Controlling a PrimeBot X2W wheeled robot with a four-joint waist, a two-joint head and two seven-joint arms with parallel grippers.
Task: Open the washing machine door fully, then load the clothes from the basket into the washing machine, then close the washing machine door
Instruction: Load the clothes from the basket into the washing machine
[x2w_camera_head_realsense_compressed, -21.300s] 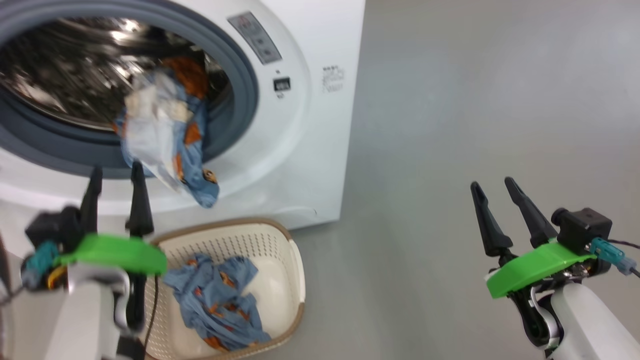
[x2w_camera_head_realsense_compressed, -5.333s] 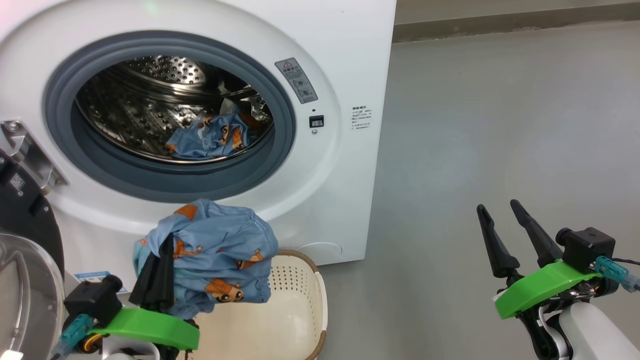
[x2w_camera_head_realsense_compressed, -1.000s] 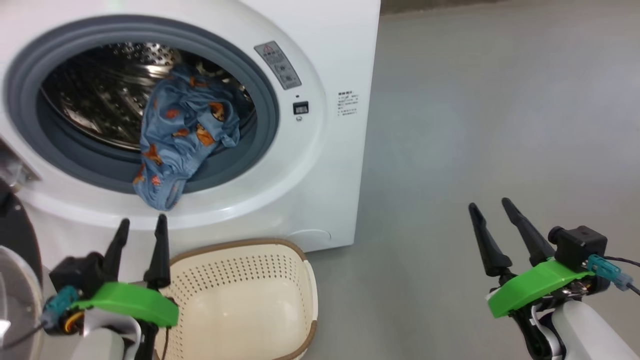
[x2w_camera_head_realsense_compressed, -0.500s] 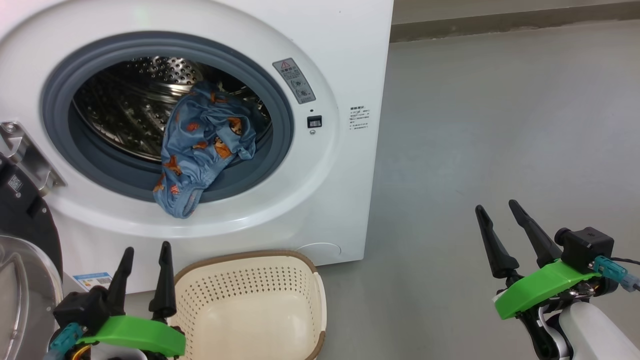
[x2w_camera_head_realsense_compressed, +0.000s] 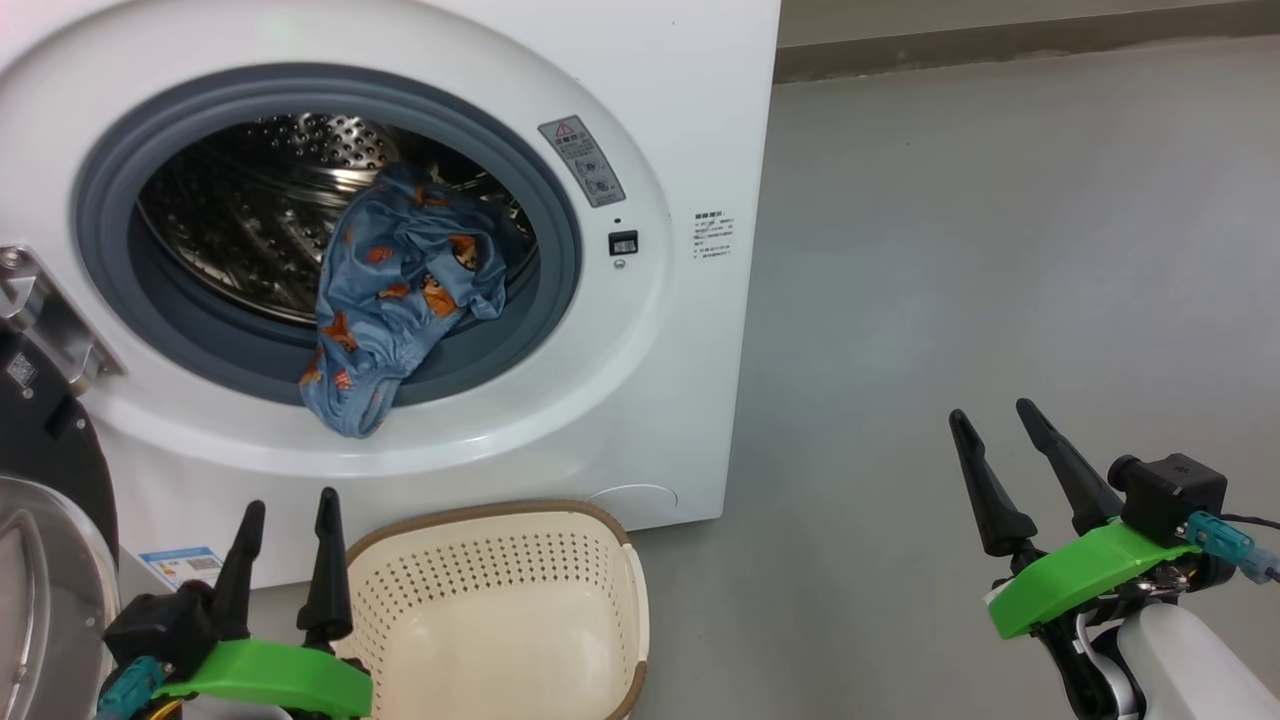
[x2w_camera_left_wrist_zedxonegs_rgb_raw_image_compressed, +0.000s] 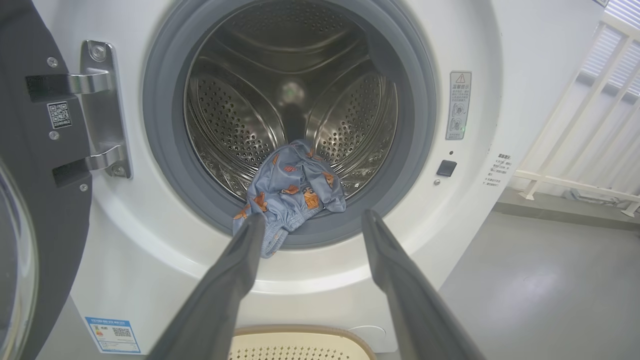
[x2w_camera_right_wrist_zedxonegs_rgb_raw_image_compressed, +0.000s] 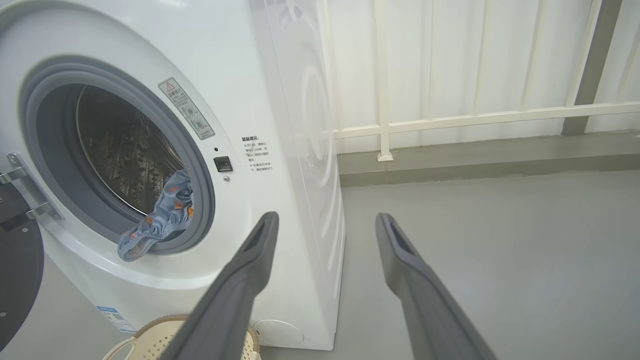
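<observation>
Nearest the robot, the left gripper with its two long dark fingers on a green mount hangs at the lower left, fingers spread apart and holding nothing. The right gripper is at the lower right over the grey floor, its fingers likewise parted and holding nothing. Just beside the left gripper, the small cream perforated plastic basket with a brown rim sits on the floor against the foot of the machine, its bare cream bottom in view. To the far left, the round door with a glossy black rim and clear glass bowl stands swung wide open on its metal hinge. Behind the basket rises the big white front-loading washing machine, with a blue label sticker low on its front. The clothes, blue fabric with orange cartoon prints, lie in the mouth of the machine. The upper part rests inside the perforated steel drum, while the lower end droops over the grey rubber ring towards the white front panel. In the right wrist view, a white railing runs along the wall beyond the machine.
</observation>
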